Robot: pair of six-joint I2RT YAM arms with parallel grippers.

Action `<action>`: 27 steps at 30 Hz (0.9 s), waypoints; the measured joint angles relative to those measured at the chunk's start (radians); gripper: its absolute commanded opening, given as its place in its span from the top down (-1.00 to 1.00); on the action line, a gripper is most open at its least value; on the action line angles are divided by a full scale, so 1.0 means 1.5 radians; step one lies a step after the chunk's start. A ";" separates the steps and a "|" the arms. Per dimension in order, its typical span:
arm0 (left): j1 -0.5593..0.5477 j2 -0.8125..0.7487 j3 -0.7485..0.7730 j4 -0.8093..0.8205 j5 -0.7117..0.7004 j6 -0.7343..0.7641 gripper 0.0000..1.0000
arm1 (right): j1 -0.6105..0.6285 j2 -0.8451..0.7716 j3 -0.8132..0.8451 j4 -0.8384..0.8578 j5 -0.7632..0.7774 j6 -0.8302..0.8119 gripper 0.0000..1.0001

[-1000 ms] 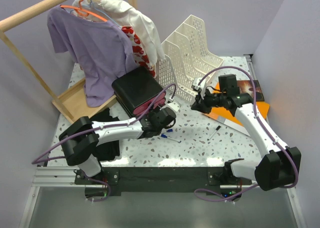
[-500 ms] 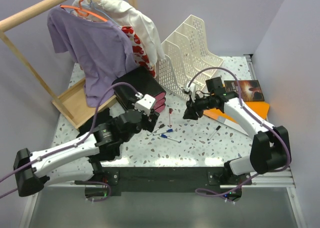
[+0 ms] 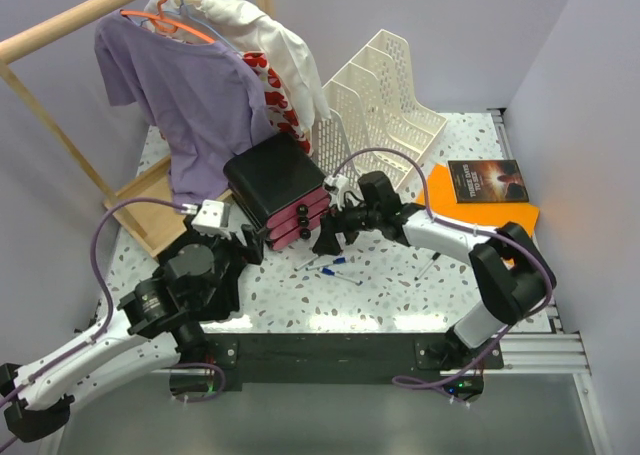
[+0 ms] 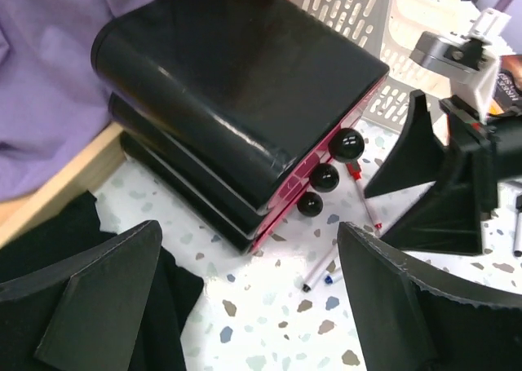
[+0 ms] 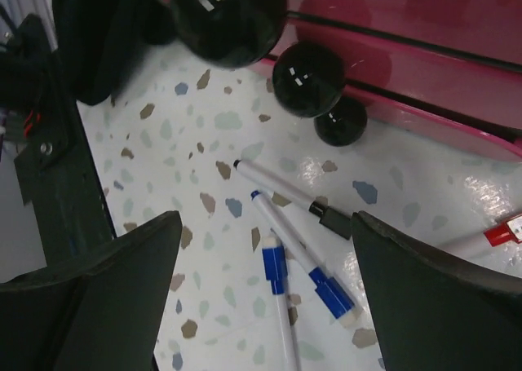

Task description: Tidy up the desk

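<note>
Desk point(image 3: 400, 290): fills the top view from the arm bases to the back wall. It carries everything here, with a rack base along its left edge.
Left gripper point(image 4: 249, 232): jaws spread wide and holding nothing, aimed at the box from the near-left, above a black cloth point(image 4: 49, 224).
Box point(image 3: 275, 180): black, with pink drawers and round knobs, left of the tabletop's centre.
Pens point(image 5: 298, 208): lying loose just in front of the drawers.
Right gripper point(image 5: 267, 224): jaws wide apart and empty, low over the pens.
Right edge: a book point(image 3: 485, 178) lies on an orange folder point(image 3: 520, 220).
Handling: the desk is likely heavy and rigid, a surface to work on and not something to lift. Its hard top probably lets pens roll.
Hold: take the pens across the barrel and the drawers by a knob.
Views: the right wrist view alone separates the pens, one black-capped, two blue and a red cap at the frame edge. The left wrist view shows all three knobs. Only the top view shows the book and folder clearly.
</note>
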 measured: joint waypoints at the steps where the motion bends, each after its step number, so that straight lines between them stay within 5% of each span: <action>1: 0.000 -0.015 -0.010 -0.007 -0.001 -0.017 -0.89 | 0.008 0.009 -0.005 0.027 0.018 0.037 -0.85; 14: 0.000 -0.085 -0.048 -0.065 -0.013 -0.143 -0.89 | 0.032 0.117 -0.085 0.296 0.126 0.302 -0.84; 27: 0.000 -0.091 -0.055 -0.075 -0.016 -0.181 -0.89 | 0.041 0.174 -0.188 0.601 0.178 0.366 -0.56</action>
